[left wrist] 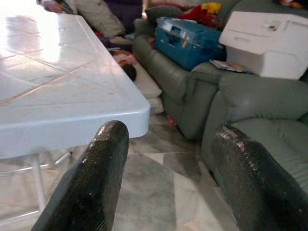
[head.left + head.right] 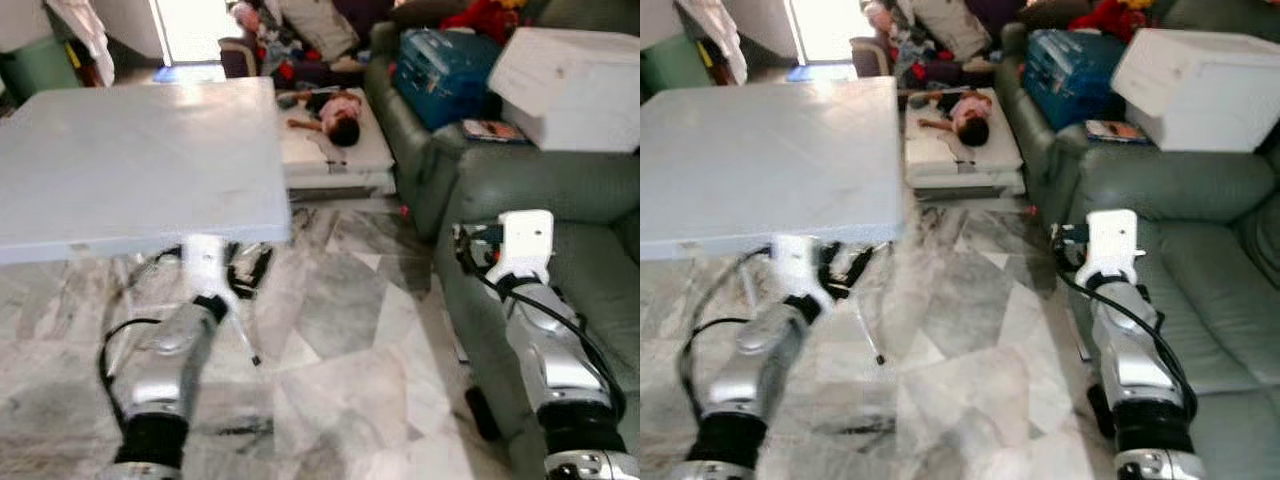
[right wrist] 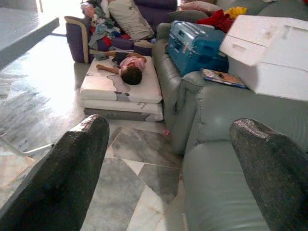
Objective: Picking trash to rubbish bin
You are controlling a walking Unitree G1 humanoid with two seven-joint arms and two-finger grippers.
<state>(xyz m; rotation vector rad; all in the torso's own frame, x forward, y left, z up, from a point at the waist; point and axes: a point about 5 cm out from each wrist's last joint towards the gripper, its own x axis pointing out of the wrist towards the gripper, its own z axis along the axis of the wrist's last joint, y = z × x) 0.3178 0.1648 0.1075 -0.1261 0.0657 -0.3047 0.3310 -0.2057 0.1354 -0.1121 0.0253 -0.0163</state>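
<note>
Living room seen from the head camera; white plastic surface (image 2: 140, 160) at left, grey-green sofa (image 2: 560, 200) at right, marble floor (image 2: 340, 330) between them; left end effector (image 1: 163, 183) held low beside the near edge of the surface, its two black fingers (image 1: 91, 178) spread wide apart with nothing between them; right end effector (image 3: 168, 173) raised in front of the sofa arm, fingers likewise wide apart and empty; a person lies on a white mattress (image 2: 345, 150) on the floor beyond the surface; a blue case (image 2: 445, 60), a white box (image 2: 570, 85) and a magazine (image 2: 492, 130) rest on the sofa; no piece of trash can be identified with confidence, though a tiny red speck (image 2: 403, 211) lies on the floor at the foot of the sofa; if that is the target it is judged light and small, best pinched from above at the fingertips; a green container (image 2: 40, 65) at far left may be the bin
</note>
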